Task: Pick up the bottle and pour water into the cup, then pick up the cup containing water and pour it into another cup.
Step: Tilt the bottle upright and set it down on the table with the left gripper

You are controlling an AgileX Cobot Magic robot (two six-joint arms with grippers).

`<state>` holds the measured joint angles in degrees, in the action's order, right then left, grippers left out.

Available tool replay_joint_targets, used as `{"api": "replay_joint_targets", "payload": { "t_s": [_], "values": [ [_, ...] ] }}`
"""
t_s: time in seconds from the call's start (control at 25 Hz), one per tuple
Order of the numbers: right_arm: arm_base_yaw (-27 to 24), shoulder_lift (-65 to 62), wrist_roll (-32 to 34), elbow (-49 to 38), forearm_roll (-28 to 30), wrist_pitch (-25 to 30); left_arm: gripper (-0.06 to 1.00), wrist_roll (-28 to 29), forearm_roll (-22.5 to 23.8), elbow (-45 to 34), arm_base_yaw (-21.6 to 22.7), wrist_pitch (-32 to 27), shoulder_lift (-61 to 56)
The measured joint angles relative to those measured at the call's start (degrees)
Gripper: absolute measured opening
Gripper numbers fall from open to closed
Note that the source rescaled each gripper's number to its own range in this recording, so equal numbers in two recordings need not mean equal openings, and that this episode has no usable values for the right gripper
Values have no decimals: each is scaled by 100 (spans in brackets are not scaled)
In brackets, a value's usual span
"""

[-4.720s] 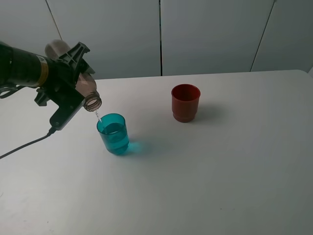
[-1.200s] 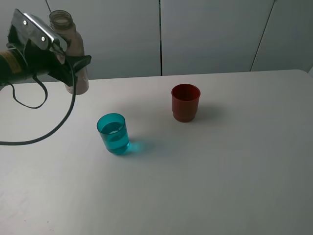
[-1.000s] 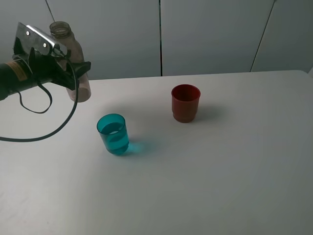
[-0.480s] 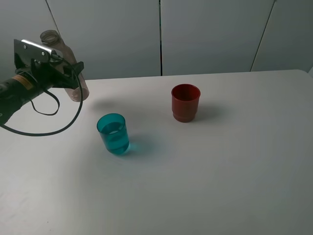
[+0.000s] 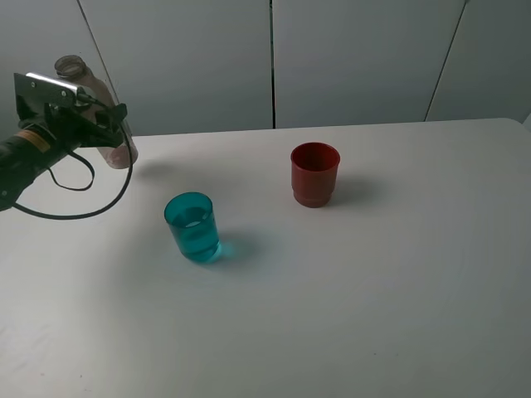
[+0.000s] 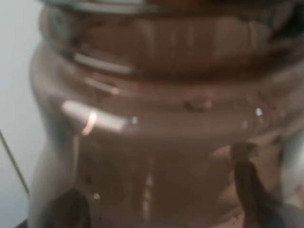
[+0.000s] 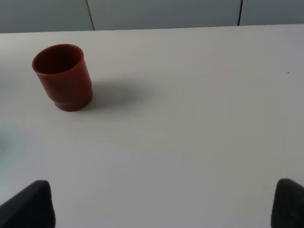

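At the white table's (image 5: 373, 290) far left, a tall brownish clear-plastic bottle (image 5: 122, 151) is clamped near-upright by the horizontally extended left gripper (image 5: 101, 124). The right gripper (image 7: 156, 209) is spread wide, empty.

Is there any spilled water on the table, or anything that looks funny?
No puddle shows on the table. The teal cup stands upright with water in it, and the red cup stands upright too. The only slanted thing is the bottle, which leans a bit in the left gripper.

Soft, even light; left wrist view (bottle (image 6: 156, 118) close-up) seems blurred.
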<state>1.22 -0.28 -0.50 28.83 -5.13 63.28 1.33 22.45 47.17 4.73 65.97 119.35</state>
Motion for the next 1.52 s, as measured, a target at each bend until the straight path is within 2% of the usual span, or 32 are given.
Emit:
{"api": "replay_joint_targets", "payload": {
  "t_s": [0.24,0.6,1.08,1.12,1.16,1.2,1.24,1.32,1.52],
  "values": [
    [0,0,-10,0,0,0,1,417,311,0,359,158,328],
    [0,0,-10,0,0,0,1,953,382,51,483,473,652],
    [0,0,0,0,0,0,1,1001,360,50,483,572,704],
    [0,0,0,0,0,0,11,1001,360,50,483,572,704],
    [0,0,0,0,0,0,30,1001,360,50,483,525,713],
    [0,0,0,0,0,0,59,1001,371,50,483,474,740],
    [0,0,0,0,0,0,82,1001,371,50,483,444,768],
    [0,0,0,0,0,0,96,1001,371,50,483,380,781],
    [0,0,0,0,0,0,98,1001,371,94,483,356,781]
  ]
}}
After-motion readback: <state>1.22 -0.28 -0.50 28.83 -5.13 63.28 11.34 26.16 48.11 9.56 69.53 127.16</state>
